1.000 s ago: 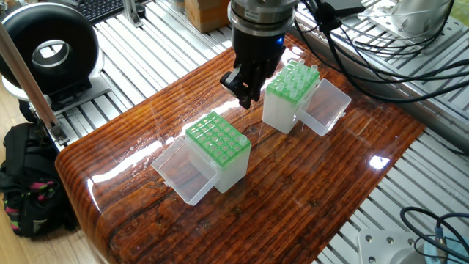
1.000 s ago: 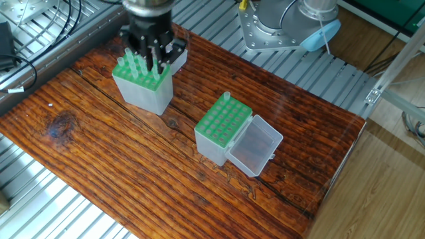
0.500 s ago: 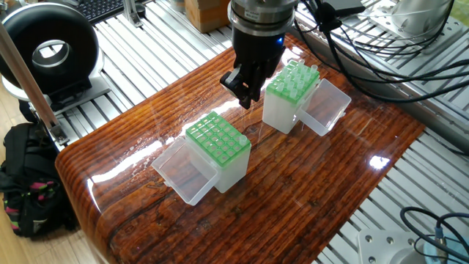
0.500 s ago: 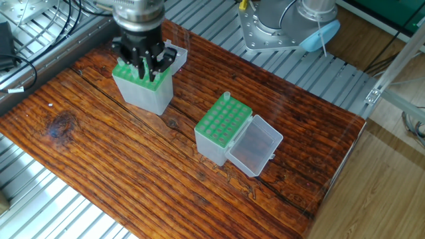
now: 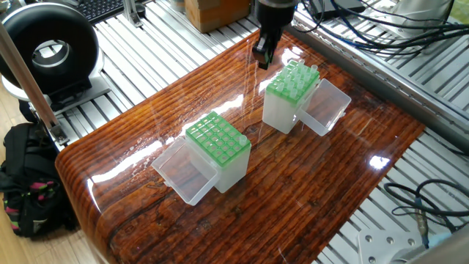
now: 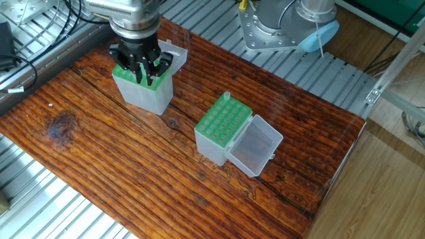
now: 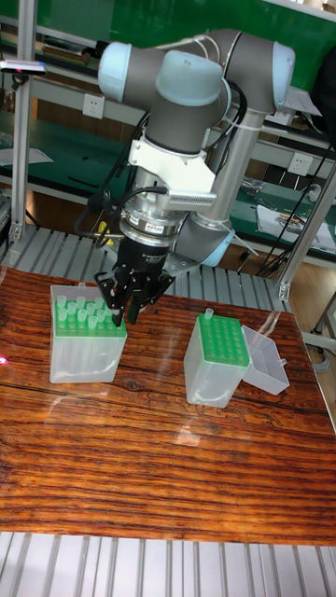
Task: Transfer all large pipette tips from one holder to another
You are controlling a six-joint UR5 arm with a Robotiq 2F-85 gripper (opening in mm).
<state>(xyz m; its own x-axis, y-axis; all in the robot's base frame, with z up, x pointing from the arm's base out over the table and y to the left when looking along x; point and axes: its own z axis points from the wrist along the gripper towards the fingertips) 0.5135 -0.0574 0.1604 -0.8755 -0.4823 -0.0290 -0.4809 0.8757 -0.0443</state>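
Item: gripper point(image 7: 127, 315), two dark fingers on the grey arm point(image 7: 187, 84), hanging fingertips-down in the upper left of the tall fixed view, at the right edge of the left-hand rack. We see the fingers drawn close to one another, but we cannot tell whether they are pressed together or pinch a tip. In the other fixed view the gripper point(image 6: 141, 74) sits low over the rack top in the upper left of the frame and hides much of it; in one fixed view the gripper point(image 5: 261, 59) shows at top centre, just left of that rack. Item: large pipette tips point(image 7: 79, 312), whitish cones standing upright in rows in the full rack point(image 7: 86, 347), a clear box with a green grid; we find the same tips point(image 5: 297, 73) right of centre in one fixed view. Item: second rack point(image 7: 219, 350), well apart, near frame centre, its green grid bearing a single tip point(image 7: 208, 313) at one corner, also seen as single tip point(image 6: 226, 97). Item: clear lid point(image 6: 255, 147), hinged open beside the second rack. Item: wooden table point(image 6: 99, 166), glossy and striped, carrying both racks.
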